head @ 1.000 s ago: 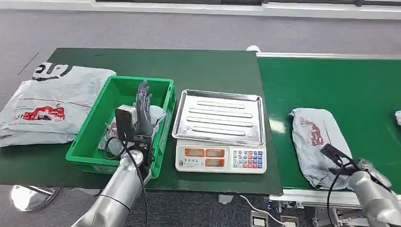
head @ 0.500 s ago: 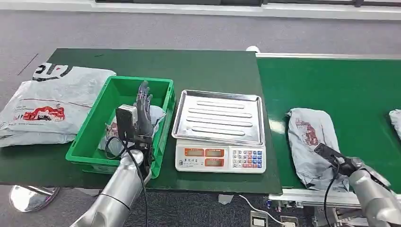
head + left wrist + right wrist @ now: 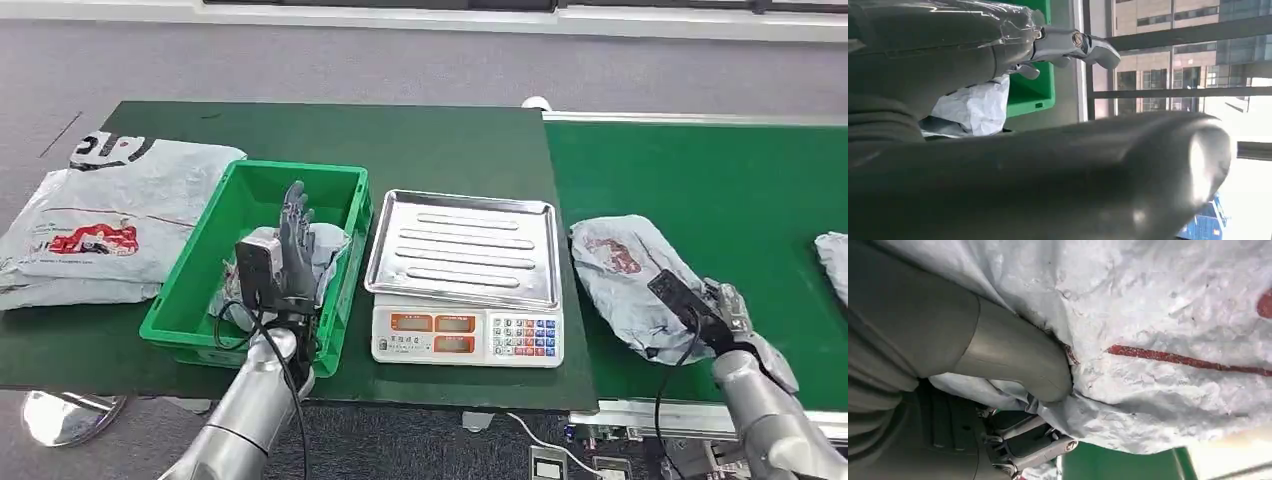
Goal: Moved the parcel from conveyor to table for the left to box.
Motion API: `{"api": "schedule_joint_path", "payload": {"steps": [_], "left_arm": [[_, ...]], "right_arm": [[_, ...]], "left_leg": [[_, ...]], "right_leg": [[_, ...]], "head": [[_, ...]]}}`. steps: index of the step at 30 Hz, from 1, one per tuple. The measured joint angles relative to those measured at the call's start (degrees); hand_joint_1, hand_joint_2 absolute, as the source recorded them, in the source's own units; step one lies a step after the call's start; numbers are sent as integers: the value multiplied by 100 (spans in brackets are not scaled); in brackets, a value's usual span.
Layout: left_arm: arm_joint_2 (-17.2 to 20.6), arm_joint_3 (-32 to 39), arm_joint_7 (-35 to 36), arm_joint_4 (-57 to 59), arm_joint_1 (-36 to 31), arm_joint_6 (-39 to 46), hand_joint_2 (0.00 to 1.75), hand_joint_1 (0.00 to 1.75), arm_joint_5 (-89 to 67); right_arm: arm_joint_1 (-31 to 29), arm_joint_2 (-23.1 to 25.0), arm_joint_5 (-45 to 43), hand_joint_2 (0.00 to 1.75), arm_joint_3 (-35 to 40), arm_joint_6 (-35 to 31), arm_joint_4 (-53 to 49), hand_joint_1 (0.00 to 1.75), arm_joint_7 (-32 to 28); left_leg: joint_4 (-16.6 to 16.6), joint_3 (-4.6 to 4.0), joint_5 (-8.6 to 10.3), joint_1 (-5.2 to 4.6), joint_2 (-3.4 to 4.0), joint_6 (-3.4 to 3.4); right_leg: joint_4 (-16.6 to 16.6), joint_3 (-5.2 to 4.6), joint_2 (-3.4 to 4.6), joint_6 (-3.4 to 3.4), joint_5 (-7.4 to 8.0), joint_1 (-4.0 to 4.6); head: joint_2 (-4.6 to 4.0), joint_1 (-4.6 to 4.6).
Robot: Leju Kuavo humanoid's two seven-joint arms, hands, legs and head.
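1. Parcel, a crumpled grey plastic mailer bag with red print (image 3: 622, 278), lies on the bright green conveyor belt (image 3: 720, 180), just beside the silver-trayed weighing scale (image 3: 462, 270)
2. My right hand (image 3: 722, 310) clamps the parcel's near end; in my right wrist view my thick grey thumb (image 3: 1013, 360) presses into the wrinkled plastic
3. My left hand (image 3: 293, 245) hangs over the green plastic crate (image 3: 345, 185) on the dark green desk (image 3: 440, 140), fingers spread, holding nothing
4. Large grey mailer bag (image 3: 100, 220) rests left of the crate

Scale (image 3: 465, 280) between bin (image 3: 256, 262) and conveyor (image 3: 700, 190)
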Motion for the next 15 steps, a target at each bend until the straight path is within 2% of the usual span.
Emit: {"api": "schedule_joint_path", "payload": {"steps": [3,6,9,15], "left_arm": [[7,0,0,-2,8,0,0,0,-2],[9,0,0,-2,10,2,0,0,-15],[9,0,0,7,7,-15,0,0,-46],[-44,0,0,80,-6,-95,0,0,-53]], "right_arm": [[224,83,-472,175,-194,-517,-447,175,-715],[418,136,-700,175,-353,-730,-898,175,-1032],[843,213,-1231,175,-530,-1150,-1708,175,-1647],[1980,569,-2372,175,-1043,-1991,-4408,175,-2584]], "left_leg": [[0,-3,0,-1,-3,0],[0,-2,0,-1,-3,0],[1,-4,0,-1,-12,0],[-2,-10,-6,0,-28,-4]], "right_leg": [[0,0,-4,0,0,-1],[0,-1,-3,0,0,0],[-1,-2,-12,0,-1,-1],[0,-2,-26,0,-15,1]], "head": [[0,2],[0,2],[0,0],[0,0]]}}
